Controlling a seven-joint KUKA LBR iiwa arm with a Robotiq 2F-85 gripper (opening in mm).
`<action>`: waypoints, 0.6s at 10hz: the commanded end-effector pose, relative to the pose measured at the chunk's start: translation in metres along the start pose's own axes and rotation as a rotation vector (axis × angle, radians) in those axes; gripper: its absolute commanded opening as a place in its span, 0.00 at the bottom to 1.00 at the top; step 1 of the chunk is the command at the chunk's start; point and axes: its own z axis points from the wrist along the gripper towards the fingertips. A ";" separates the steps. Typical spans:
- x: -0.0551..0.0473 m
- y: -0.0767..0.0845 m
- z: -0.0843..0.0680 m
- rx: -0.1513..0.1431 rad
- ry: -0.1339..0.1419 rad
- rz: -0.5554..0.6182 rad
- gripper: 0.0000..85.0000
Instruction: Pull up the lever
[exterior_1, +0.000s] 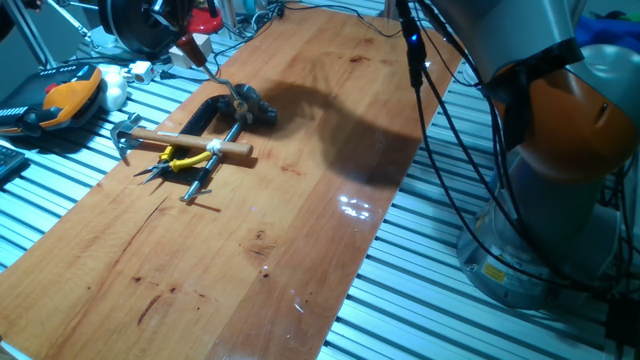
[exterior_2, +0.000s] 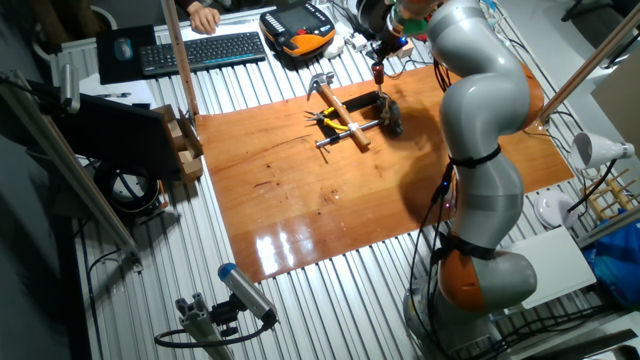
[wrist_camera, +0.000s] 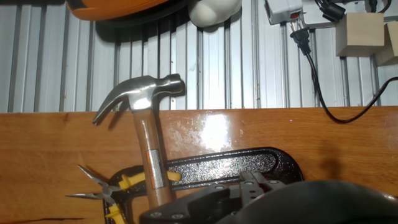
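Note:
The lever (exterior_1: 222, 82) is a thin metal rod rising at a slant from a small grey bracket (exterior_1: 240, 100) next to the black C-clamp (exterior_1: 215, 110). Its reddish-brown knob (exterior_1: 188, 45) sits at my gripper (exterior_1: 186, 40), which comes in at the top edge of this view and appears shut on it. In the other fixed view my gripper (exterior_2: 380, 55) is just above the knob (exterior_2: 378, 70), over the board's far edge. The hand view shows my gripper's dark fingers along the bottom.
A hammer with a pale wooden shaft (exterior_1: 190, 142) lies across the C-clamp, with yellow pliers (exterior_1: 180, 160) beside it. All of them lie on the wooden board (exterior_1: 300, 230). A teach pendant (exterior_1: 65, 100), cables and wooden blocks (wrist_camera: 359, 32) lie on the slatted table beyond the board.

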 end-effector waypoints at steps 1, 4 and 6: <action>0.001 0.000 0.000 0.000 0.000 0.000 0.00; 0.002 0.000 -0.004 0.000 0.006 -0.017 0.00; 0.002 0.000 -0.005 0.000 0.011 -0.021 0.00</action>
